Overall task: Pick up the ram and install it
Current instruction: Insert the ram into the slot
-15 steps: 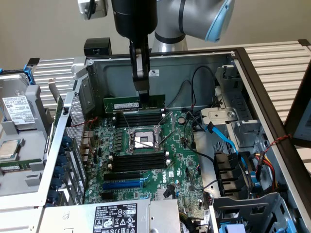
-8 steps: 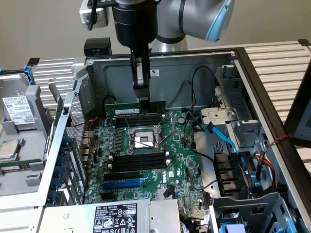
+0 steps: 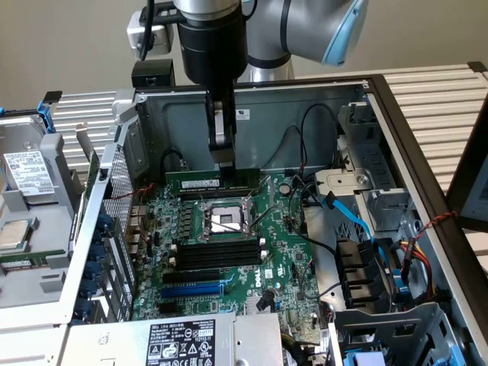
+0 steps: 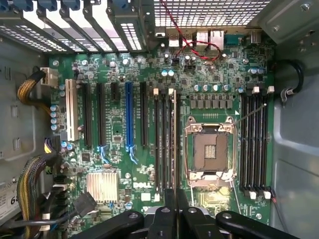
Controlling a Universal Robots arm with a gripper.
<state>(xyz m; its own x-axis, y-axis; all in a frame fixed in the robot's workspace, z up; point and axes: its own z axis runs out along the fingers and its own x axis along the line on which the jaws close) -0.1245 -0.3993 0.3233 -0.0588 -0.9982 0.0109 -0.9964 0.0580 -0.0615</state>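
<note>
Gripping ram (image 3: 191, 181) edge-down in closed hand (image 3: 223, 162), parallel over black slots (image 3: 217, 193) beside processor socket (image 3: 223, 219), likely to line its contact edge up for seating.

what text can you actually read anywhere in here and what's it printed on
"DELL": white print on the motherboard, beside the silver heatsink.
Too small to read: white label on the ram.
Too small to read: white sticker on the case back wall.
Too small to read: black label on the grey box.
Too small to read: white label on the drive outside the case.
</note>
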